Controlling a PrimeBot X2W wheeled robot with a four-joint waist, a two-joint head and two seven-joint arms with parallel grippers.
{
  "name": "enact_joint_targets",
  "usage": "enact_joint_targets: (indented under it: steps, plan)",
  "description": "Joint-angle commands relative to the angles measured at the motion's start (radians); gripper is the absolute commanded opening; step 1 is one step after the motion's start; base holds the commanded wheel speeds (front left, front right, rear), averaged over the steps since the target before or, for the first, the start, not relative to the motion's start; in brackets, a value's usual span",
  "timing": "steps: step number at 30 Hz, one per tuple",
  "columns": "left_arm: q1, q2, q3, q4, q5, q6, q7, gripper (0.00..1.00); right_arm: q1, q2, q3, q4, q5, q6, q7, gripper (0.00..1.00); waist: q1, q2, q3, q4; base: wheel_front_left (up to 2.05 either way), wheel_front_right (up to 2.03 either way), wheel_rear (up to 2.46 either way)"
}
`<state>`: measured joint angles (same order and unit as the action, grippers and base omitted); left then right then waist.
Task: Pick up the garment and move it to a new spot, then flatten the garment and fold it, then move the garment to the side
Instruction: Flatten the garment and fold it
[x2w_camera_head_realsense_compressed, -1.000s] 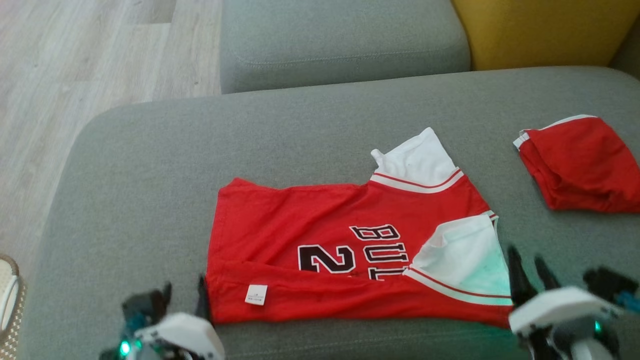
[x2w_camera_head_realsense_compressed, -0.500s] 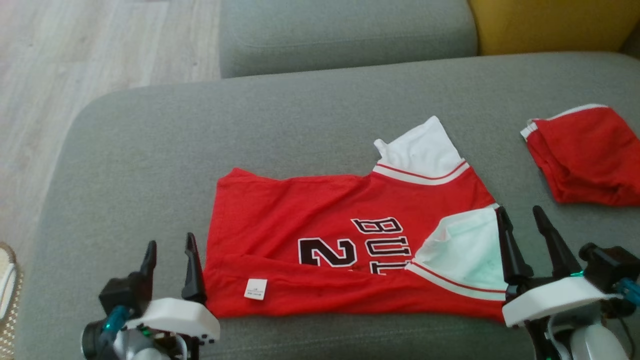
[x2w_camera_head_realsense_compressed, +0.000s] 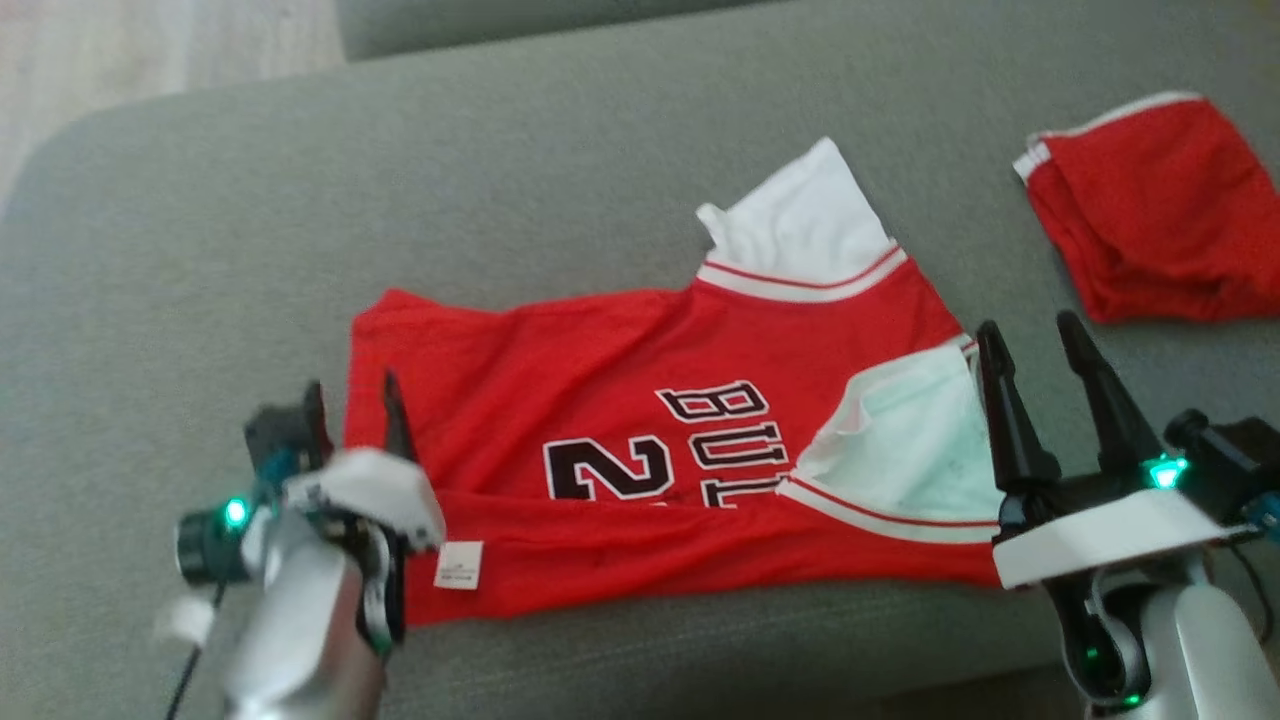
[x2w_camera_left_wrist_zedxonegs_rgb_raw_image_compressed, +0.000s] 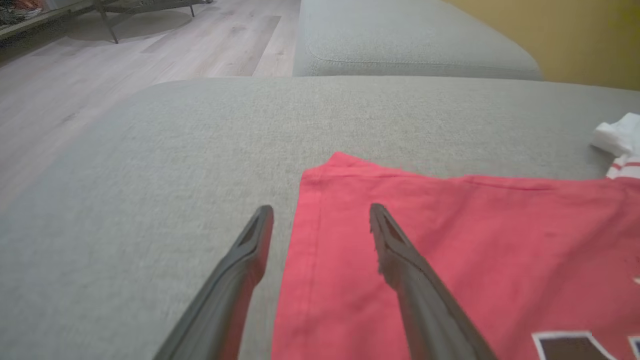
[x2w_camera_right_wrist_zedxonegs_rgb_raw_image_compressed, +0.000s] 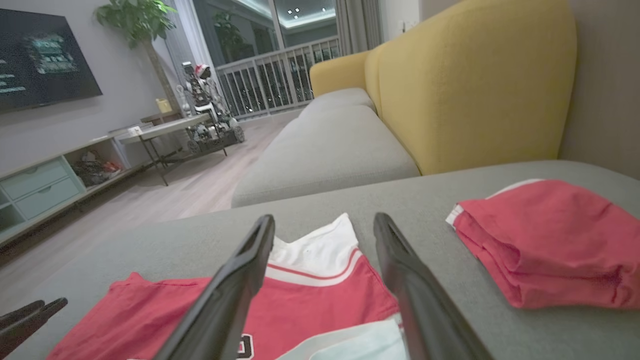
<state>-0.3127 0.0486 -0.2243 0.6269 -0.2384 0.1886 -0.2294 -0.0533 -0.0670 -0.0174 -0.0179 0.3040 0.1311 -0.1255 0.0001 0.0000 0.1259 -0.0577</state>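
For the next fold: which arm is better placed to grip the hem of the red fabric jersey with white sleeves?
Left. The open left end effector straddles the hem edge of the red jersey; the open right end effector sits by its white sleeve, opposite end.

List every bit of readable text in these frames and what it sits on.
"BUL": black, white-edged letters on the red short-sleeved jersey, lying sideways; the rest goes under the fold.
"2": black number beside those letters, partly folded under.
Small white tag at the jersey's edge: print too small to read.
Dark wall screen: glowing lines, too blurred to read.
Folded red cloth: no text seen.
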Motion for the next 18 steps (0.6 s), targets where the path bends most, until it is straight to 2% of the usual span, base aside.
enact_joint_targets:
  steps: [1,7,18]
  plan:
    - [-0.074,0.019,0.032,0.009,0.010,0.013,0.001,1.00,-0.037,-0.017,0.031,-0.045,0.004,0.000,0.004,1.00,-0.0001,0.0000,0.045,-0.038,0.00,0.00,0.00]
    - [-0.214,0.052,0.050,0.168,0.021,0.051,0.017,1.00,-0.050,-0.034,0.055,-0.062,0.014,0.000,0.005,1.00,-0.0001,0.0000,0.084,-0.072,0.00,0.00,0.00]
    - [-0.340,0.072,0.057,0.350,-0.011,0.000,0.003,1.00,-0.058,-0.051,0.046,-0.031,0.023,0.000,-0.009,1.00,-0.0001,0.0000,0.115,-0.086,0.00,0.00,0.00]
